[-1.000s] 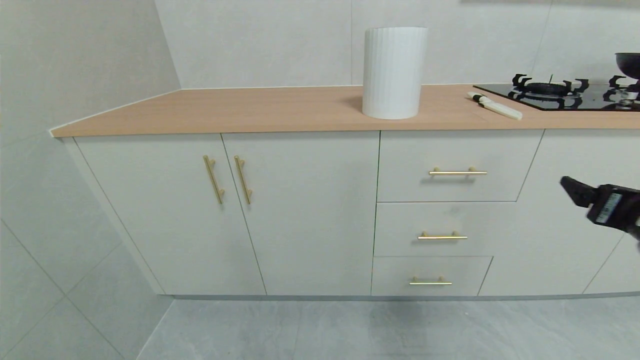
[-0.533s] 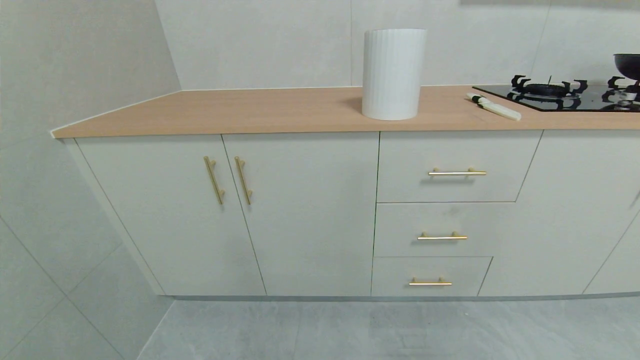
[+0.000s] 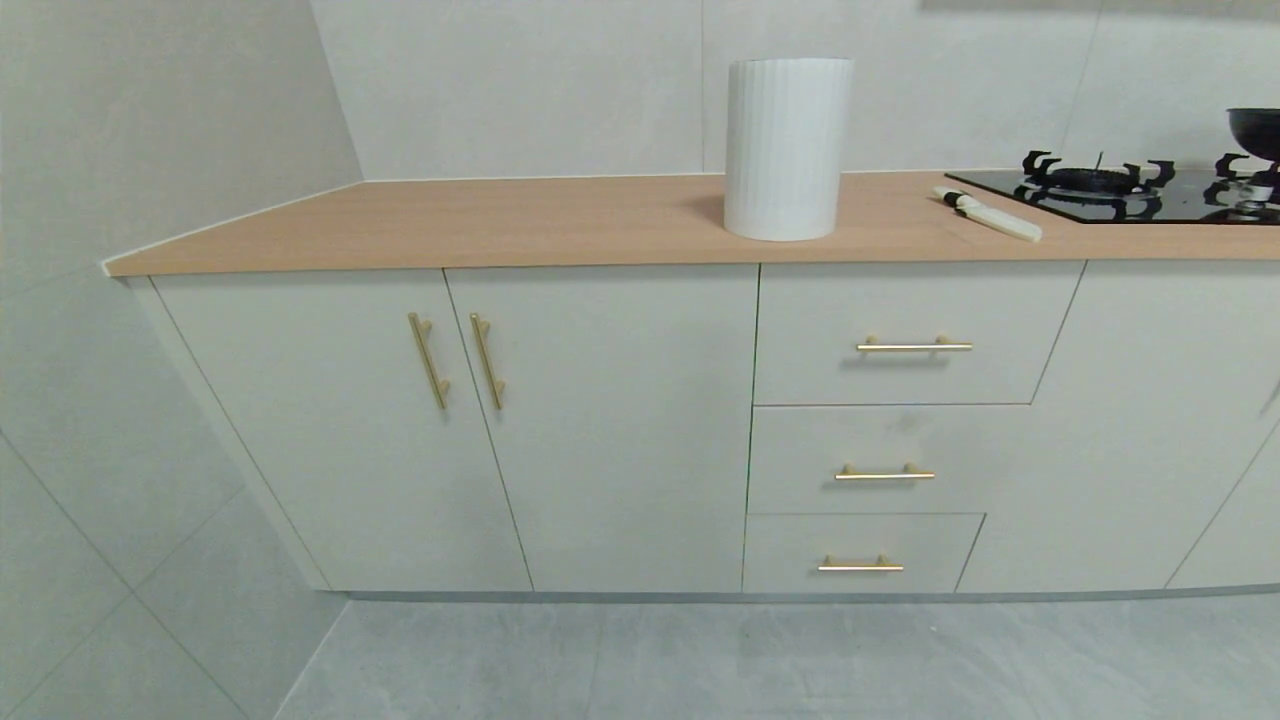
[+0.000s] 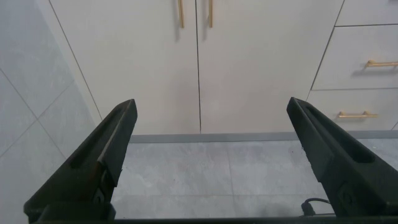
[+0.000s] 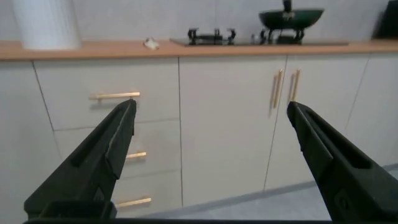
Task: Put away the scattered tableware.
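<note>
A cream-handled knife [image 3: 987, 212] lies on the wooden countertop [image 3: 500, 220] beside the hob; the right wrist view also catches this knife [image 5: 150, 43]. A tall white ribbed container [image 3: 788, 148] stands upright on the counter to the knife's left. My left gripper [image 4: 211, 106] is open and holds nothing, low in front of the double cabinet doors [image 4: 196, 62] and above the floor. My right gripper [image 5: 211, 107] is open with nothing in it, facing the drawer fronts [image 5: 112, 96] from a distance.
Three drawers with gold handles [image 3: 913, 346] sit under the counter, right of two doors with vertical gold handles [image 3: 455, 358]. A black gas hob [image 3: 1120, 190] with a dark pan [image 5: 291, 17] fills the counter's right end. A tiled wall closes the left side.
My right gripper, seen one second ago at the head view's right edge, has drawn back out of that view. The things on the counter stay put.
</note>
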Robot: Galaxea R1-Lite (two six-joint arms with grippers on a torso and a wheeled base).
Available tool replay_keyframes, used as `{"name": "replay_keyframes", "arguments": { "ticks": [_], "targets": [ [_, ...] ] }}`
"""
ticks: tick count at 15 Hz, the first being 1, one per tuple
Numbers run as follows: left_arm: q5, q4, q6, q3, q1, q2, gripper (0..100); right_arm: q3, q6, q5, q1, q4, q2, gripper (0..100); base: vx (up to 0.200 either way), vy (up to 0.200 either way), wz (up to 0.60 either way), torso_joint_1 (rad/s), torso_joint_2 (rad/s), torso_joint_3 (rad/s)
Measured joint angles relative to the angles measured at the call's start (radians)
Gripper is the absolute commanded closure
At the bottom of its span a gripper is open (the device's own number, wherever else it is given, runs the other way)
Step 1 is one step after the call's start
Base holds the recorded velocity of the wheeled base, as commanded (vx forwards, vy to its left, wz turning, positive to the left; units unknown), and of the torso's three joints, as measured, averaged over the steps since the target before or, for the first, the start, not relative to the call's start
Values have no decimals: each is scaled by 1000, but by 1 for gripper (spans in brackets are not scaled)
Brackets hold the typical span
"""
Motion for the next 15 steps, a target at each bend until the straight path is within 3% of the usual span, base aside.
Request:
{"name": "replay_keyframes", "arguments": {
  "ticks": [7,11,15],
  "targets": [
    [0,0,0,0,0,0,0,355,37,117,-7,-125,-45,0,0,0,0,0,0,0],
    [0,0,0,0,0,0,0,384,94,219,-7,-24,-47,0,0,0,0,0,0,0],
    [0,0,0,0,0,0,0,388,129,232,-7,-19,-47,0,0,0,0,0,0,0]
  ]
}}
